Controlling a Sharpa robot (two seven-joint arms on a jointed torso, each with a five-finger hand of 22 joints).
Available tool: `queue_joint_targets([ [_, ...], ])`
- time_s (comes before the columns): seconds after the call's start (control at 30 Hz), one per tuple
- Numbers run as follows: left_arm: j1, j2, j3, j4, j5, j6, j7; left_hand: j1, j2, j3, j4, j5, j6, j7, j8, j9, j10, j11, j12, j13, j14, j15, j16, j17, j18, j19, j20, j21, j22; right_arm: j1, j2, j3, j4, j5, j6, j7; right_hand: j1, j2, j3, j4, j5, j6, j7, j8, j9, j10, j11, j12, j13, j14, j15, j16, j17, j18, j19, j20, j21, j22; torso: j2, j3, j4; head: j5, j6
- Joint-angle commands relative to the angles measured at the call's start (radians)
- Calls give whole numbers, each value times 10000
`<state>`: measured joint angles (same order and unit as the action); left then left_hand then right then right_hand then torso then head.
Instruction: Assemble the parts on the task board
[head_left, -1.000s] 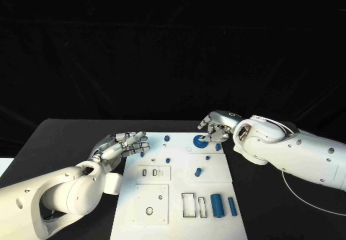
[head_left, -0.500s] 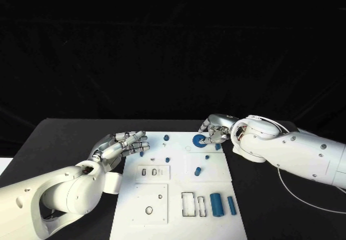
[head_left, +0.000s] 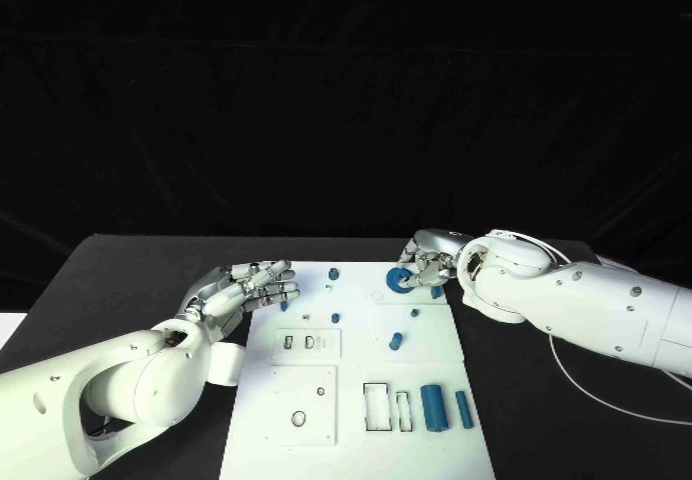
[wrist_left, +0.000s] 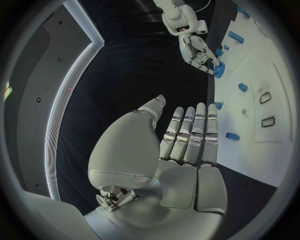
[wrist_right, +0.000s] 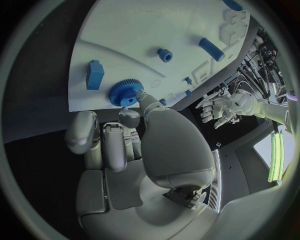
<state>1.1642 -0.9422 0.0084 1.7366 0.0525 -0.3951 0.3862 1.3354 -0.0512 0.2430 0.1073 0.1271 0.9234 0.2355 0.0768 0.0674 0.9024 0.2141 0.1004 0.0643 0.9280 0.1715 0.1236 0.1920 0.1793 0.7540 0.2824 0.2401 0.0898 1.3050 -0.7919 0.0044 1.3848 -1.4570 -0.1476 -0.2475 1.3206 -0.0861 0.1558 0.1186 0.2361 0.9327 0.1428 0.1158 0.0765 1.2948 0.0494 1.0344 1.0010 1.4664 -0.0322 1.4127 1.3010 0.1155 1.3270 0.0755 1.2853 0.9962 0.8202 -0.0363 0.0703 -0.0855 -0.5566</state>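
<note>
Up close, right wrist view: right hand (wrist_right: 134, 145) pinches blue gear (wrist_right: 125, 93); left hand (head_left: 248, 290) spread, holding nothing.

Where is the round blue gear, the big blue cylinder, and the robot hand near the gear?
Round blue toothed gear (wrist_right: 127, 94), right wrist view, on its toothed rim.
Big blue cylinder (head_left: 433, 408), head view, middle of its side.
Right silver robot hand (head_left: 428, 262), head view, on the knuckles.

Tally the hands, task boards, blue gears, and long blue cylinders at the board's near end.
Hands: 2, left hand and right hand
Task board: 1
Blue gear: 1
Long blue cylinders: 2, thick cylinder and thin cylinder
Total: 6
</note>
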Motion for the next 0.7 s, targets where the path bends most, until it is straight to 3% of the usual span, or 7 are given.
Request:
queue_joint_targets([
  [0.03,10,23,7,6,22,215,113,38,76,-7,-80,-37,-12,236,58,0,22,-17,34,9,76,27,-40,-31,27,38,9,2,-17,-21,25,-4,6,-400,361,-209,142,17,-15,-34,-65,93,2,87,19,104,14,168,179,611,52,56,42,-77,57,13,45,37,6,2,-5,7,-18],
  [0.43,9,26,7,1,22,243,104,38,76,-7,-80,-37,-12,236,58,0,22,-17,34,9,76,27,-40,-31,27,38,9,2,-17,-55,62,-7,-35,-903,574,-271,228,67,0,-79,-182,312,-34,202,38,171,-15,426,490,625,34,149,172,-103,93,4,161,211,8,-2,1,-13,-20],
  [0.7,9,32,7,-8,22,259,99,38,76,-7,-80,-37,-12,236,58,0,22,-17,34,9,76,27,-40,-31,27,38,9,2,-17,-157,179,-12,-77,-1374,499,-263,350,159,116,-151,-532,513,-70,278,36,266,-48,672,804,631,11,214,258,-119,107,-16,253,337,11,-9,13,-22,-43],
])
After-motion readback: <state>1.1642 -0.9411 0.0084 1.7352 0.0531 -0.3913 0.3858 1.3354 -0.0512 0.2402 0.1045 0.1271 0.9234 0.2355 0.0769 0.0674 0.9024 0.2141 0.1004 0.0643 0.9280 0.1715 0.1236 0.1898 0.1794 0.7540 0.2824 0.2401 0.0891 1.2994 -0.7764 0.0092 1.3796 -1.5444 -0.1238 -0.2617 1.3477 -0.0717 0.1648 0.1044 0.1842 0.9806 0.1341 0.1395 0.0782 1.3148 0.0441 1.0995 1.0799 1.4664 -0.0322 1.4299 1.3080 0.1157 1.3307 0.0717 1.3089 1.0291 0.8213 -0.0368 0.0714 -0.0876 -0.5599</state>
